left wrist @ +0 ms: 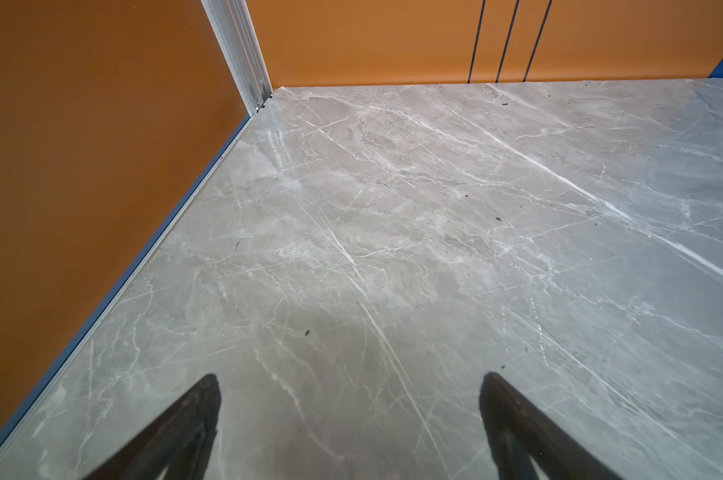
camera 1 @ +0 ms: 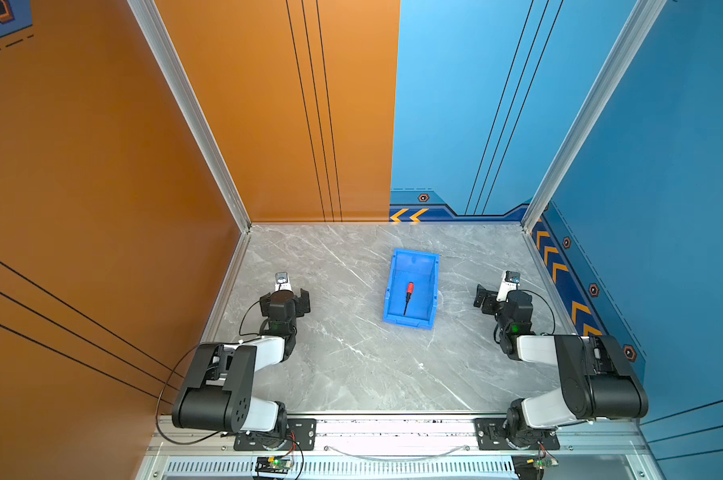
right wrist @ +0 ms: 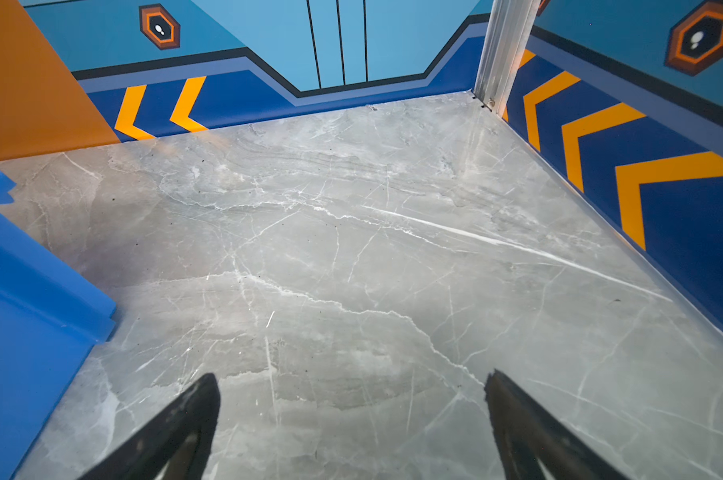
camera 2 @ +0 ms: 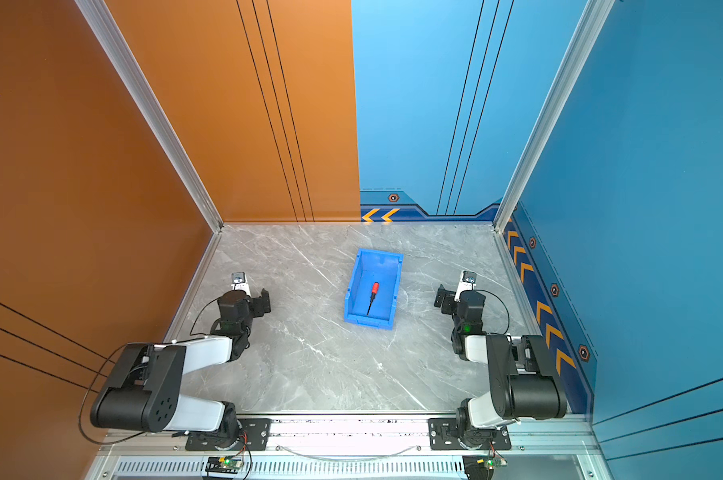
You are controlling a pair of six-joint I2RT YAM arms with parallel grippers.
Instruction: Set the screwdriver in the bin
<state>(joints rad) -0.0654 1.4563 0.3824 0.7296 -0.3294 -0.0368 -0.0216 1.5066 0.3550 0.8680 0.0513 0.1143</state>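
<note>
The blue bin (camera 1: 389, 291) (camera 2: 351, 291) stands on the grey marble table, right of centre, in both top views. Inside it, on the floor, lies the screwdriver (camera 1: 408, 293) (camera 2: 373, 294), red handle towards the back wall and black shaft towards the low front lip. My left gripper (camera 1: 284, 303) (left wrist: 350, 378) hovers open over bare table well left of the bin, nothing between its fingers. On the bin's other side my right gripper (camera 1: 502, 300) (right wrist: 351, 374) is open and empty too. The bin's outer side (right wrist: 31, 311) shows in the right wrist view.
An orange wall (camera 1: 102, 208) closes off the left side and a blue wall (camera 1: 663, 208) the right, with aluminium posts at the back corners. A metal rail (camera 1: 393, 428) carrying both arm bases runs along the table's front edge.
</note>
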